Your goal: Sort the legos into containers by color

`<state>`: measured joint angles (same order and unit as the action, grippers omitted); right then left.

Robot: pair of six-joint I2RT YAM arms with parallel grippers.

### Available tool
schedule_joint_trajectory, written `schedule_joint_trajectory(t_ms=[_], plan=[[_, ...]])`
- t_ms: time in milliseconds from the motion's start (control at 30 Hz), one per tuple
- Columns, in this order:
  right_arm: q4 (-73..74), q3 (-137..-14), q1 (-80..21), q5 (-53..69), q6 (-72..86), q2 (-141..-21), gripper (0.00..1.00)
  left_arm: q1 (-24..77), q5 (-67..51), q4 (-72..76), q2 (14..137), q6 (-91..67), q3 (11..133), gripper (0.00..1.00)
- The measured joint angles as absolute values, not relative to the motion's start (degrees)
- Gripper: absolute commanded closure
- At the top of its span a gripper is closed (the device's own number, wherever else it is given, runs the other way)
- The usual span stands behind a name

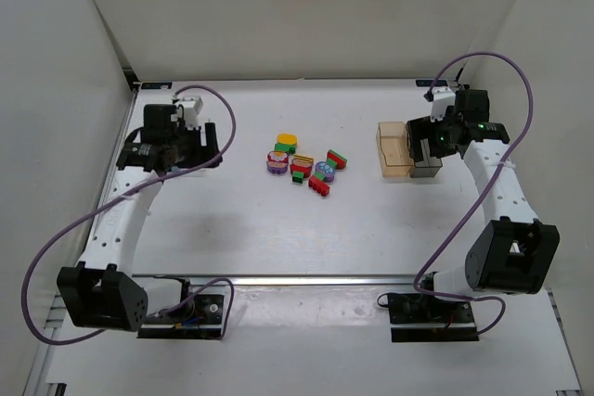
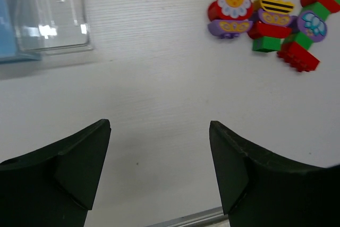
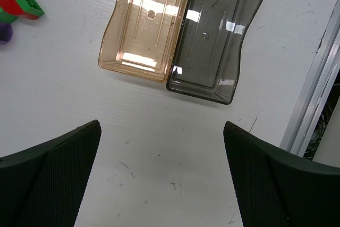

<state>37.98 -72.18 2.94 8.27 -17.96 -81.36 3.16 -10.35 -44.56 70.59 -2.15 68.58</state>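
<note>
Left gripper [image 2: 159, 126], jaws apart, well short of legos [image 2: 271, 30]

Robotics lab test cell. Plain white panels [image 1: 306, 16] are enclosing a white tabletop [image 1: 278, 229]. A left arm [image 1: 116, 224] and a right arm [image 1: 501, 187] are standing bolted along a metal rail [image 1: 306, 280]. Purple cables [image 1: 493, 54] are looping over them. Toy bricks [image 1: 306, 166] and plastic bins [image 1: 392, 150] are lying on the tabletop.

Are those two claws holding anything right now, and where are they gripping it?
Nothing. Both the left gripper and right gripper are open and empty.
</note>
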Motion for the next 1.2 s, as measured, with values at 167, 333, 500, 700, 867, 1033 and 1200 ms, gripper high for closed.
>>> schedule_joint_trajectory(t_ms=[167, 333, 500, 700, 867, 1033, 1200], plan=[[37.98, -72.18, 2.94, 8.29, -16.75, -81.34, 0.01, 8.45, -8.97, -43.75, 72.18, -7.01, 67.99, 0.15], [37.98, -72.16, 2.94, 8.27, -16.62, -80.68, 0.01, 15.31, -4.45, -42.28, 79.66, -8.38, 69.28, 0.14], [37.98, -71.53, 2.94, 8.27, -16.64, -80.29, 0.01, 26.24, 0.14, -40.88, 87.83, -8.64, 73.97, 0.13], [38.15, -71.42, 3.01, 8.27, -16.71, -80.29, 0.01, 33.67, 3.75, -39.44, 97.84, -9.45, 82.41, 0.08], [38.39, -71.42, 3.22, 8.29, -16.75, -80.29, 0.01, 33.65, 5.5, -38.81, 104.88, -9.8, 89.41, 0.08], [38.44, -71.42, 3.36, 8.29, -16.88, -80.38, 0.01, 35.44, 6.61, -38.52, 108.2, -11.11, 92.71, 0.08], [38.46, -71.42, 3.36, 8.27, -16.95, -81.41, 0.01, 37.41, 6.48, -38.79, 110.0, -13.08, 93.08, 0.15]])
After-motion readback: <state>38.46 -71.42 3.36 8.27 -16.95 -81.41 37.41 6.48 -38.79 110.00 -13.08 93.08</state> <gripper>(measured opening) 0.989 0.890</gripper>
